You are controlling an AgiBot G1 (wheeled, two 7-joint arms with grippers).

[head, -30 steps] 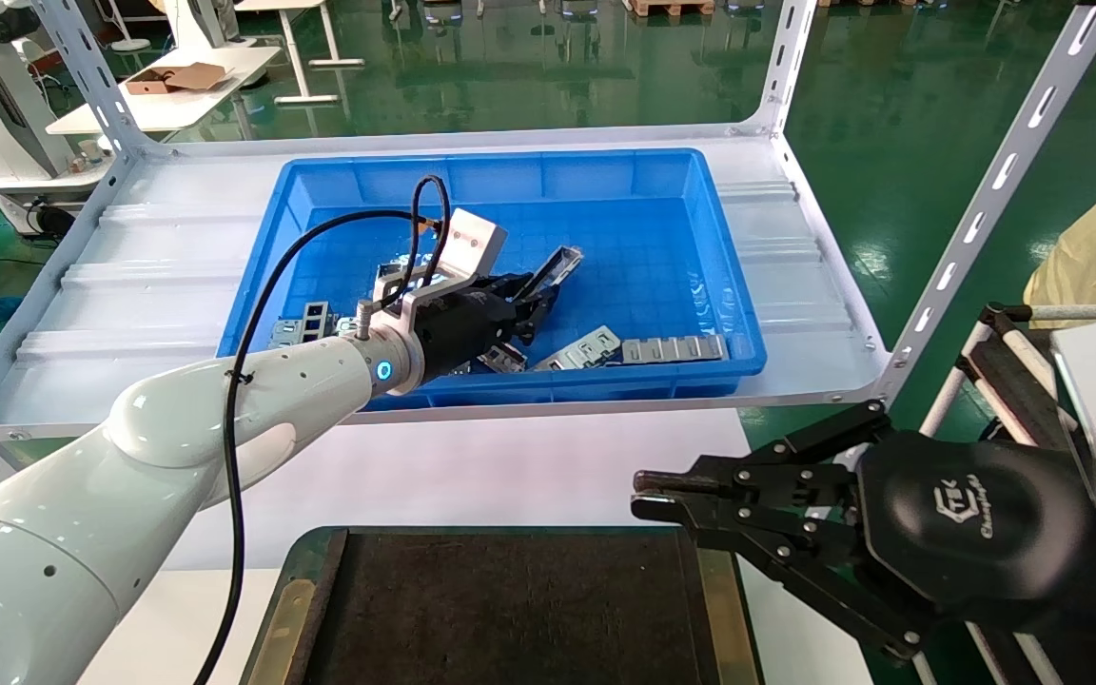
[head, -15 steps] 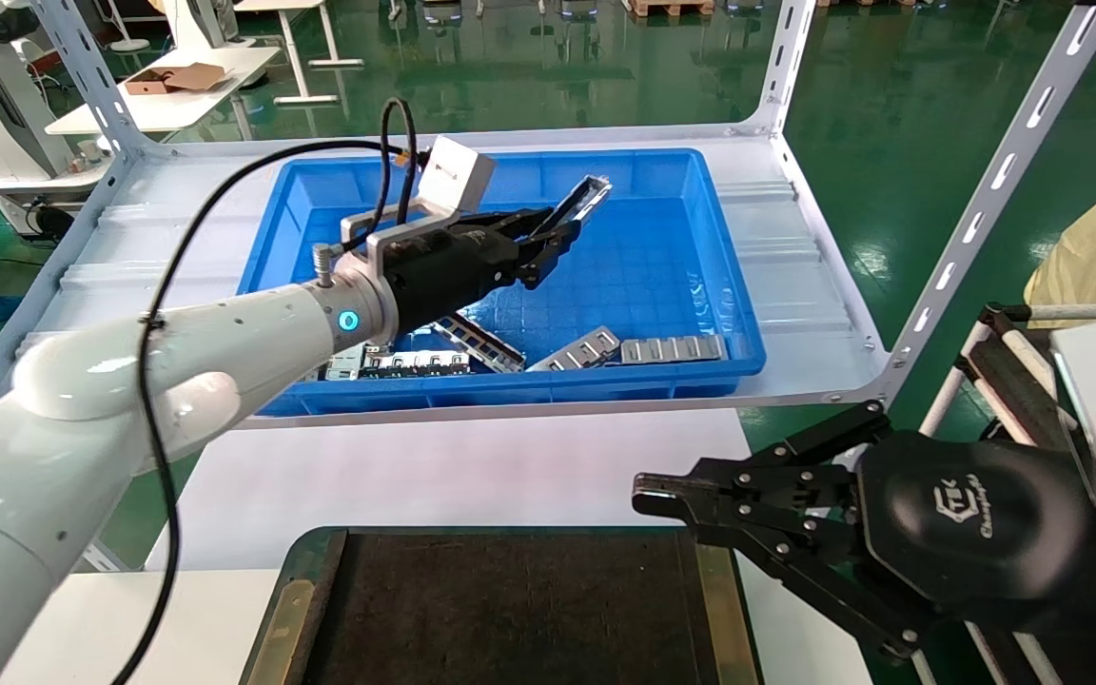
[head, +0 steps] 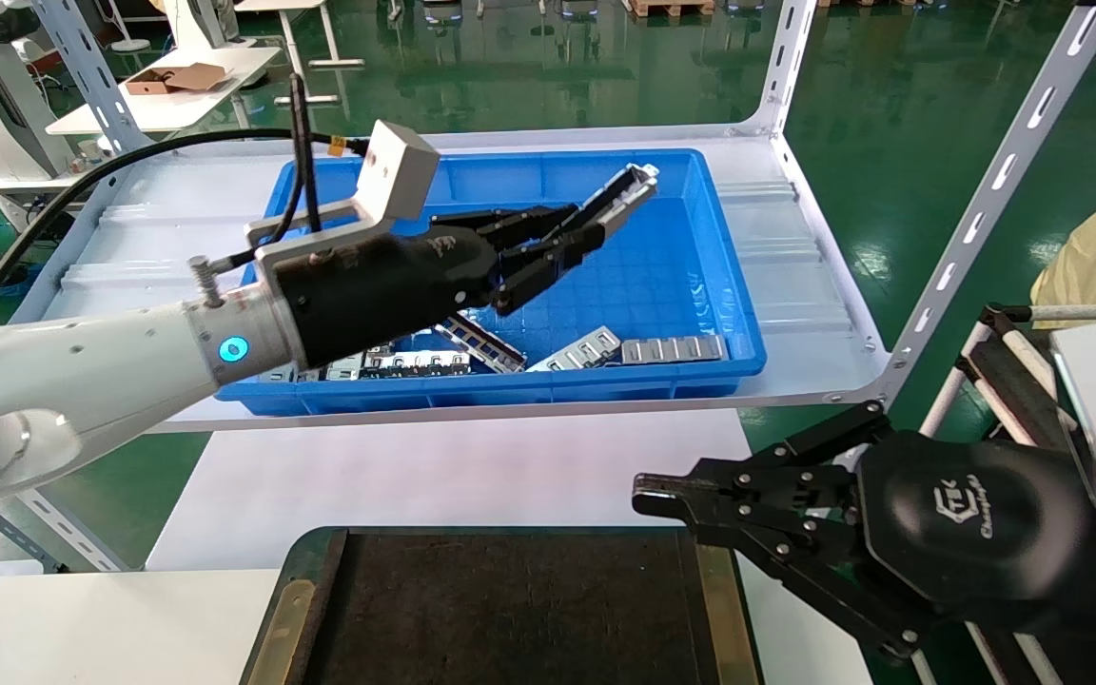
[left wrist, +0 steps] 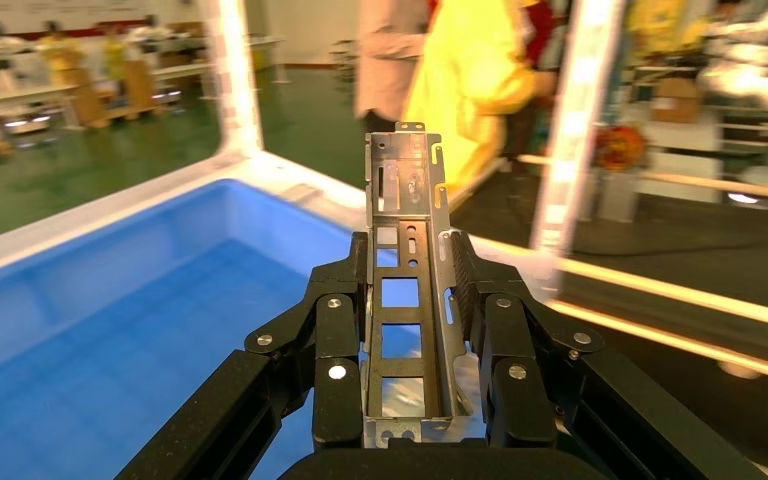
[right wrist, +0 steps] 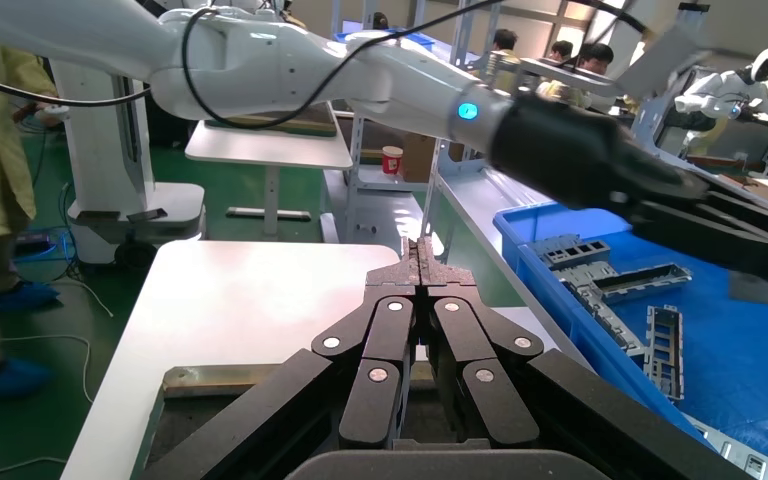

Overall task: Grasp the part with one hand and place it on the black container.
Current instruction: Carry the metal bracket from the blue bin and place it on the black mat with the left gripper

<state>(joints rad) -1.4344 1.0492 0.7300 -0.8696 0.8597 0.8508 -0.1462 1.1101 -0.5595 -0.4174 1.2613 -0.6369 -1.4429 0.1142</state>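
Left gripper (head: 575, 240) is clamped on the part (head: 616, 197), held in the air above the blue bin (head: 733, 314). In the left wrist view the part (left wrist: 406, 280) sits lengthwise between the two black fingers (left wrist: 332, 330), its slotted trough reaching out past the fingertips. Right gripper (head: 648, 495) hangs idle near the black container (head: 510, 609), its fingers pressed together and empty; its black housing carries a logo whose letters are too small to read. More metal parts (head: 596, 350) lie on the bin's floor. The bin rests on a pale metal shelf (head: 120, 257) with slotted uprights, and the black container lies on a white table (head: 434, 476). Beyond, the glossy green floor (head: 890, 143) of a workshop shows.
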